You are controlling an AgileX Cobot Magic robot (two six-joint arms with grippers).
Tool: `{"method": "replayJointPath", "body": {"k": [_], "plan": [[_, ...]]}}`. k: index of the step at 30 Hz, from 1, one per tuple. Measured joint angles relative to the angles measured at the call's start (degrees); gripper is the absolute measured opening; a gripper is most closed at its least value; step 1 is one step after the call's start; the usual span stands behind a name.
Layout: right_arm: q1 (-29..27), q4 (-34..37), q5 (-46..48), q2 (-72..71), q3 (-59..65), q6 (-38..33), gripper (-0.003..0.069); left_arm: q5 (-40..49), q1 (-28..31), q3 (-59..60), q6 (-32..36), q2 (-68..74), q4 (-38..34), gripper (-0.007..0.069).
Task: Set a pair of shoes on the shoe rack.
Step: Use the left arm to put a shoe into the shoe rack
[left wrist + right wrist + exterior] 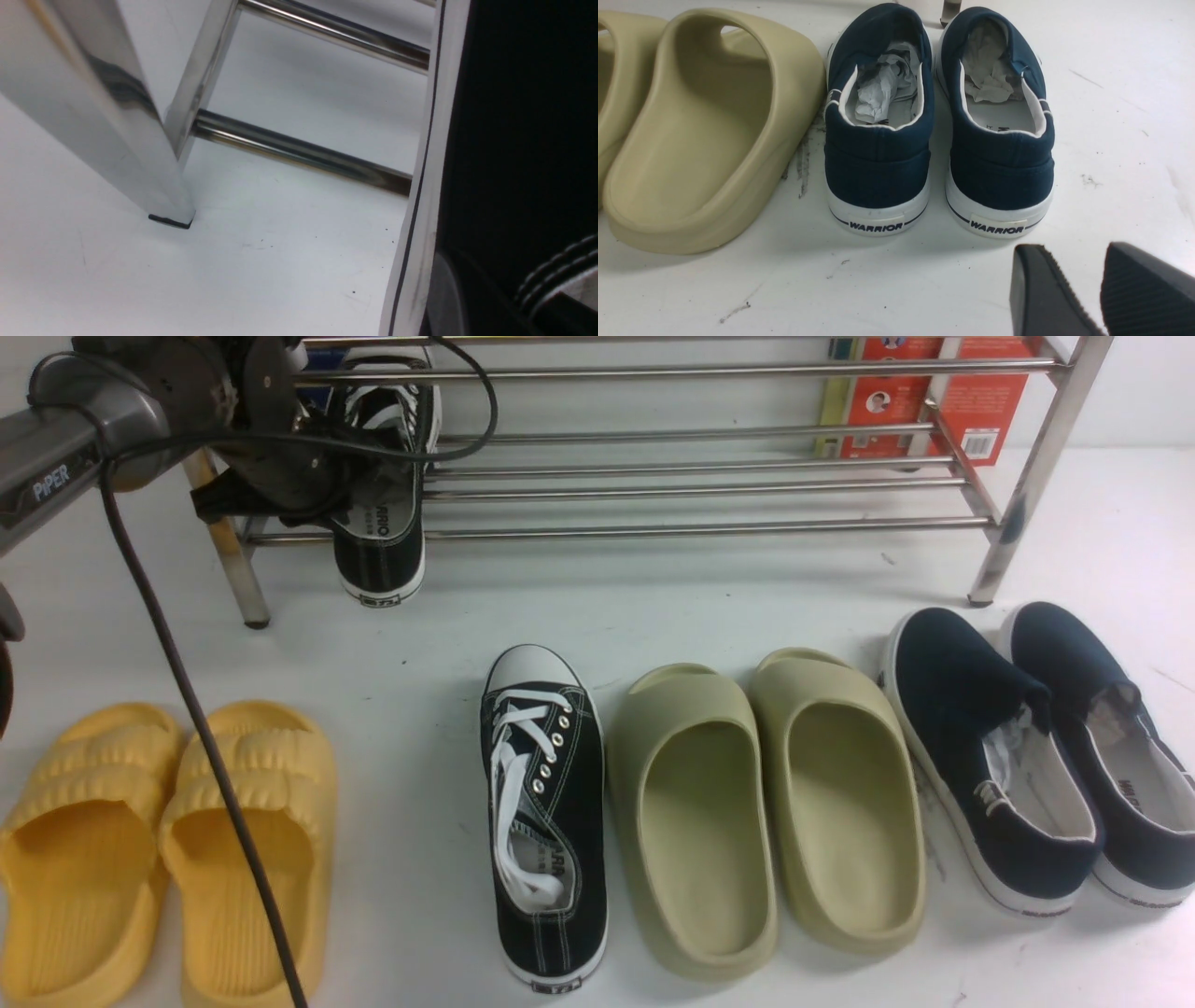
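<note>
Left pincer (308,490): positioned at the 9 o'clock end of the shoe rack (700,532), hard against the first sneaker (381,537). The wrist housing covers the jaws in the front view, and the left wrist view shows mostly the rack's leg and bars over the bench, with the white sole edge and black canvas at close range on the right. The jaws are shut, not yet released.

First sneaker: lies across the lower bars, toe toward 12 o'clock, heel overhanging the front bar toward 6 o'clock and tilted down, clear of the bench (420,653).

Right pincer (1071,252): jaws moderately apart, nothing between them, hovering over the bench just at 6 o'clock of the navy slip-ons (878,140).

Second sneaker (541,812): flat on the bench, toe toward 12 o'clock, at about 5 o'clock from the first. The olive slides (691,821) lie just beside it at 3 o'clock; the yellow slides (243,840) lie apart at 9 o'clock. A red box (971,392) stands behind the rack at 1 o'clock.

Step in hand, by judgement: seating the first of the pair; task roughly half done.

Next move, by judgement: confirm the shoe rests stably, since the overhanging heel may tip it off. Then free the jaws, withdraw toward 6 o'clock clear of the bars, and address the second sneaker at its collar, avoiding the adjacent slide.
</note>
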Motion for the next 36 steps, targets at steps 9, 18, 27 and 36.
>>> {"method": "replayJointPath", "body": {"k": [9,18,27,36], "plan": [[0.0,0.0,0.0,0.0,0.0,0.0,0.0239,-2.62,0.0,-0.18,-0.15,0.0,-0.9,0.0088],[0.0,0.0,0.0,0.0,0.0,0.0,0.0239,-1.62,-0.02,-0.25,-0.26,-2.21,-1.03,0.0188],[0.0,0.0,0.0,-0.02,0.0,0.0,0.0239,12.67,-0.02,-0.12,5.08,-10.83,-6.82,0.0206],[0.0,0.0,0.0,-0.02,0.0,0.0,0.0239,10.58,-5.01,16.59,10.12,-21.75,-11.35,-0.0014]]}}
